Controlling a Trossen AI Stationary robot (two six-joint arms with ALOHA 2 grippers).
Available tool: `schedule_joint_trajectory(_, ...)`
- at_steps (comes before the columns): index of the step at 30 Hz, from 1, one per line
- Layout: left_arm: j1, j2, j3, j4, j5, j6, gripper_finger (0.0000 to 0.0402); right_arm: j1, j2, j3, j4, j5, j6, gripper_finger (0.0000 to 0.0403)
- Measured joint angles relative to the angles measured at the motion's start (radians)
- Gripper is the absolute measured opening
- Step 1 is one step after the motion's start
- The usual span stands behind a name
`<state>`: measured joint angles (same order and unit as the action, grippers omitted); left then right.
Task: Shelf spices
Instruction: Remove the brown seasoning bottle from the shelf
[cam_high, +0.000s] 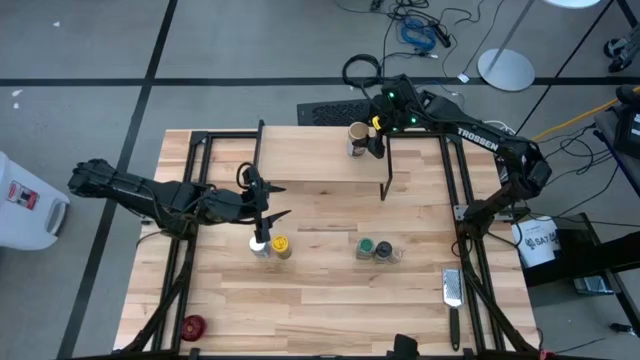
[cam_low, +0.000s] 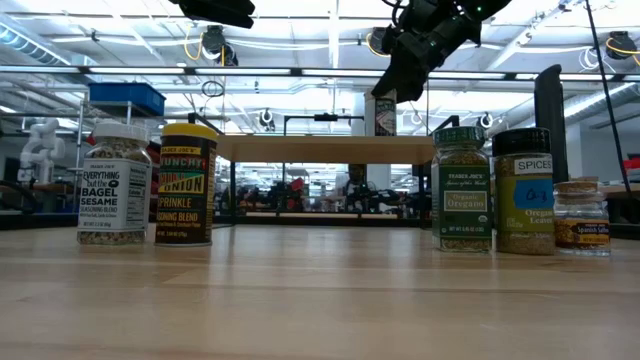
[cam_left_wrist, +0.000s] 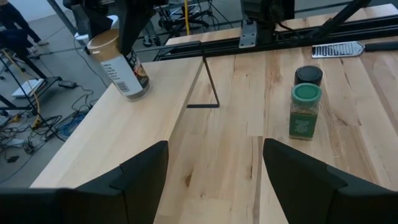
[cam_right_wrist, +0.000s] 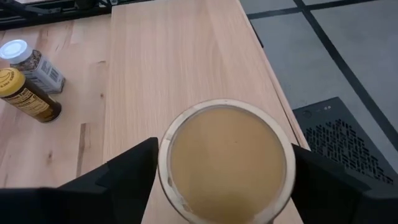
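The shelf, a light wood plank on thin black legs, stands at the table's far side. My right gripper is over its far edge, closing on a tan-capped jar. On the table near the shelf stand a white-capped jar and a yellow jar on their bases. To their right stand a green-lidded jar, a dark-lidded jar and a small cork-topped jar. My left gripper hangs open above the white-capped and yellow jars, with nothing between its fingers. My right gripper has the tan-capped jar between its two fingers, on the opposite sides of its upper part near the cap. The fingers slant down at it from the far right. The jar is tilted over the shelf top; whether its bottom rim touches the plank, I cannot tell.
A flat metal grater with a black handle lies near the table's right front. A small red round object sits at the front left. Black frame rails run along both table sides. A thin black shelf leg stands behind the green-lidded jar.
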<state>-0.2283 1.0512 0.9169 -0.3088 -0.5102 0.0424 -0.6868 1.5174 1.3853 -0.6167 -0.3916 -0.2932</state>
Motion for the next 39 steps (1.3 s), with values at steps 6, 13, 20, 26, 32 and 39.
schedule_joint_trajectory(6, 0.0, 0.0, 0.0, 0.0, 0.0, 0.0, 0.0272, 0.0, 0.001, 0.0, 0.001, 0.002, 0.002, 0.0309)
schedule_joint_trajectory(13, 0.0, 0.0, 0.0, 0.0, 0.0, 0.0, 0.0272, 0.0, 0.001, 0.0, -0.005, 0.003, 0.019, 0.0271)
schedule_joint_trajectory(20, 0.0, 0.0, 0.0, 0.0, 0.0, -0.001, 0.0272, 0.001, 0.001, 0.001, -0.009, 0.003, 0.034, 0.0269)
schedule_joint_trajectory(26, 0.0, 0.0, 0.0, 0.0, 0.0, -0.001, 0.0272, 0.002, 0.0, 0.001, -0.009, 0.0, 0.079, 0.0265)
schedule_joint_trajectory(32, 0.0, 0.0, 0.0, 0.0, 0.001, -0.001, 0.0272, 0.041, -0.016, 0.0, -0.024, -0.005, 0.132, 0.0268)
schedule_joint_trajectory(39, 0.0, 0.0, 0.0, 0.0, 0.001, -0.001, 0.0272, 0.137, -0.049, -0.001, -0.017, -0.005, 0.186, 0.0267)
